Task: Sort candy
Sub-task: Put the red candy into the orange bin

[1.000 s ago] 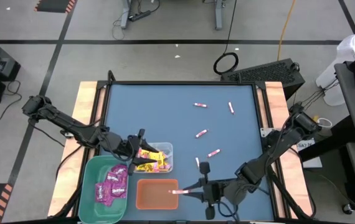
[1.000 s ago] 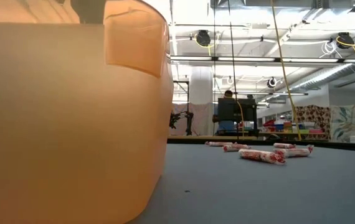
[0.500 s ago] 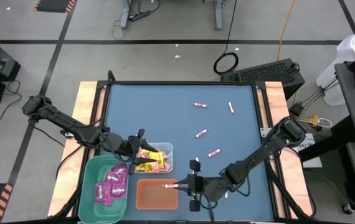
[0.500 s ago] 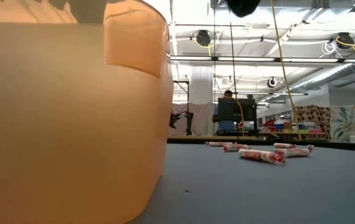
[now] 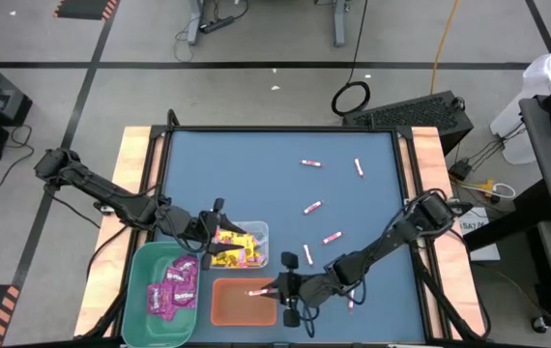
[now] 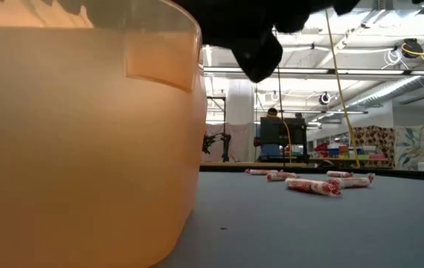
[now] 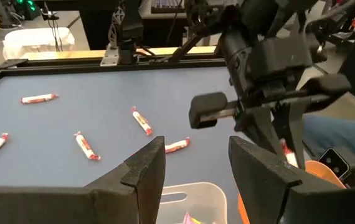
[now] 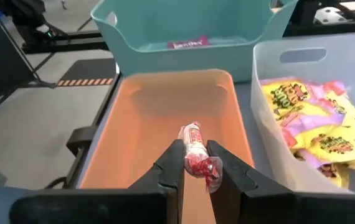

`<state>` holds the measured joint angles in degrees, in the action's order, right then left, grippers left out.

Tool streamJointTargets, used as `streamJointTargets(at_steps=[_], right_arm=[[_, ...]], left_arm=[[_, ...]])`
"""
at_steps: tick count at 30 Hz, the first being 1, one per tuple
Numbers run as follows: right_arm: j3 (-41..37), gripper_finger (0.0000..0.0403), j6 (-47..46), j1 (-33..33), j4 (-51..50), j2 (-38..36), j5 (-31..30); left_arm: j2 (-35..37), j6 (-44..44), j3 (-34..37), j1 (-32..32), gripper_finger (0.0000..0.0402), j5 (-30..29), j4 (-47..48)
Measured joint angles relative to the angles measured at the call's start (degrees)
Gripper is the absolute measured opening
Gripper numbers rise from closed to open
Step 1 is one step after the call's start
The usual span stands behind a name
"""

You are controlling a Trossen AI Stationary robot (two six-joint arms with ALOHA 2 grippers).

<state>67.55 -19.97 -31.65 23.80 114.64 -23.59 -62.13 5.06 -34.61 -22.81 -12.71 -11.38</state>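
- Right gripper [image 8: 195,163] hangs over the orange bin [image 5: 229,307], its fingers pinched onto 1 pink-and-white stick [image 8: 195,149] held above the bin's floor
- Left gripper [image 7: 193,163] waits over the clear bin [image 5: 259,232] just beyond the orange bin, fingers apart and holding nothing
- Yellow packets [image 5: 229,247] fill the clear bin
- Magenta packets [image 5: 174,286] sit in the green bin [image 5: 140,272] beside the orange bin
- 6 loose sticks [image 5: 313,207] lie farther out on the table [image 5: 246,174]

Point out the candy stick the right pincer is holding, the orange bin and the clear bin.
candy stick [image 8: 194,149], right wrist view, wrapper middle.
orange bin [image 8: 134,134], right wrist view, bare floor.
clear bin [image 5: 262,245], high view, right wall.
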Motion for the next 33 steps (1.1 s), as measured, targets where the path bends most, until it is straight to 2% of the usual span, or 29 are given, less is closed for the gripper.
streamJointTargets(at_steps=[20,27,33], right_arm=[[0.45,0.0046,-3.65,0.62,-1.99,3.38,4.55],[0.52,0.0103,-6.26,0.89,-2.64,3.33,4.42],[0.52,0.0147,-4.69,1.26,-2.51,2.27,4.38]], left_arm=[[0.00,-1.31,0.00,0.04,0.0183,-0.24,0.00],[0.00,-1.31,0.02,0.07,0.0183,-0.69,0.35],[0.00,-1.29,0.02,0.07,0.0183,-0.90,0.37]])
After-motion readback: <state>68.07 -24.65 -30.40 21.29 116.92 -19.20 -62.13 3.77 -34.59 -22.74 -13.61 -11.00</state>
